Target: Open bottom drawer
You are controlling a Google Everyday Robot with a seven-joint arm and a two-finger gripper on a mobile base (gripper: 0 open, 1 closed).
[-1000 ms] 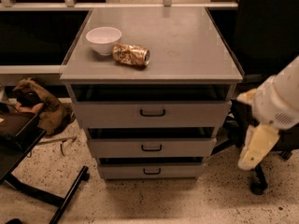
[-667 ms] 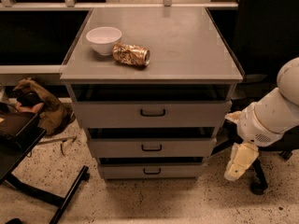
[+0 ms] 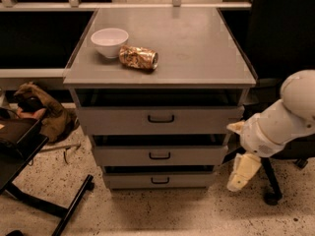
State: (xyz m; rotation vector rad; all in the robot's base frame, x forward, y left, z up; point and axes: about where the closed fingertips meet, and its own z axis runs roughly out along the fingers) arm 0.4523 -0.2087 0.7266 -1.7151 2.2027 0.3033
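On the grey metal table (image 3: 197, 43), a white round bowl (image 3: 109, 41) sits near the left edge, and a crushed gold-patterned metal can (image 3: 139, 57) lies on its side just right of it. Below the front edge, the bottom drawer (image 3: 187, 181), the lowest grey metal front with a small dark loop handle (image 3: 160, 180), appears pushed in. The cream-coloured gripper (image 3: 243, 172) hangs low beyond the front-right corner, clear of the drawers; I cannot tell its grip state.

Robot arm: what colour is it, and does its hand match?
The arm is white and chunky, with smooth rounded sections and a ball-like joint. The gripper, low on the right beside the cabinet, is cream-yellow and slimmer. No cables or markings show.
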